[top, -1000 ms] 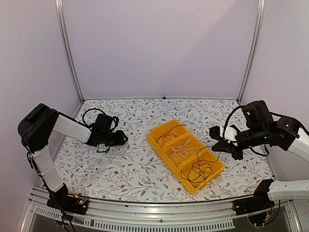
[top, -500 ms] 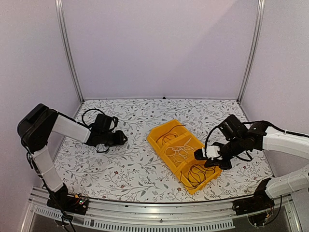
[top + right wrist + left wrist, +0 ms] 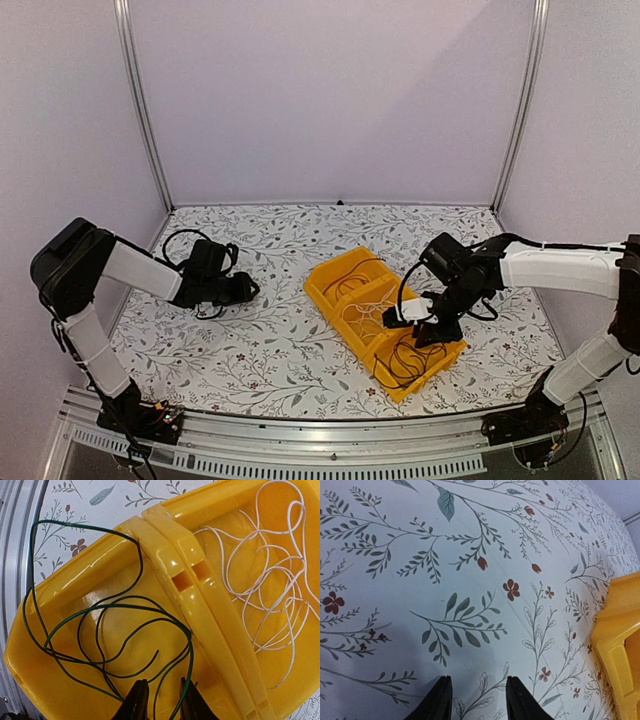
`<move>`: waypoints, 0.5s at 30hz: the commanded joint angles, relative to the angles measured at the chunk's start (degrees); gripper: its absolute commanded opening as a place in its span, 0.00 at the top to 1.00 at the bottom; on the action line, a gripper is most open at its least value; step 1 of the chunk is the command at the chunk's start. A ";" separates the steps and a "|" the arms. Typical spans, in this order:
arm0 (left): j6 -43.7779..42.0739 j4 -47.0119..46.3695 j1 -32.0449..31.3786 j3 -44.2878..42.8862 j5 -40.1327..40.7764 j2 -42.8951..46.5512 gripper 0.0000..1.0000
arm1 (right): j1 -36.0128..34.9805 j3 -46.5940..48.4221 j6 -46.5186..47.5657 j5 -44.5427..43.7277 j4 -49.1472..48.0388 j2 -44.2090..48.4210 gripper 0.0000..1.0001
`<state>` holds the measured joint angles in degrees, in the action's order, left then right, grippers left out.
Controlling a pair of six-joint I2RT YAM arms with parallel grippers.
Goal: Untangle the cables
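Top external view: a yellow three-compartment tray (image 3: 312, 288) lies at an angle on the floral tabletop (image 3: 280, 350). A reddish-brown cable (image 3: 350, 280) sits in its far compartment, a white cable (image 3: 368, 315) in the middle one and a dark cable (image 3: 410, 355) in the near one. The right claw (image 3: 425, 332) reaches down over the near compartment, close to the divider. The left claw (image 3: 250, 290) lies low over the tabletop, well to the left of the tray. Left wrist view: the left claw (image 3: 477, 700) has its two fingertips (image 3: 440, 702) apart with only bare tabletop (image 3: 470, 555) between them. A corner of the tray (image 3: 615, 630) shows at the right edge. Right wrist view: the right claw (image 3: 161, 702) hangs inside the near compartment, its jaws narrowly apart. Strands of the dark cable (image 3: 189, 645), which reads dark green here, pass through the gap. One loop stands up at the tray wall (image 3: 200, 605). The white cable (image 3: 270, 600) lies coiled beyond the divider.
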<state>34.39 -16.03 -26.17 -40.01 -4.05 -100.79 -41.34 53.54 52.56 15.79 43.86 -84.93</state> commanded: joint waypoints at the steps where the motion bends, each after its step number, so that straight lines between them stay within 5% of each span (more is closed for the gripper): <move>1: 0.39 5.62 1.48 2.15 1.28 0.07 0.63 | 1.18 2.65 2.50 -3.36 4.56 2.41 0.71; 10: -5.75 13.79 1.82 -4.58 1.85 3.03 0.63 | 5.31 6.65 10.92 -5.93 10.63 14.60 0.47; 15: -10.81 19.63 1.80 -9.79 3.86 5.35 0.63 | 17.73 17.91 2.36 -0.76 0.56 12.67 0.25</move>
<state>28.69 -2.85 -24.86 -45.58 -2.22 -98.72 -32.23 63.35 60.62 11.33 52.21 -71.11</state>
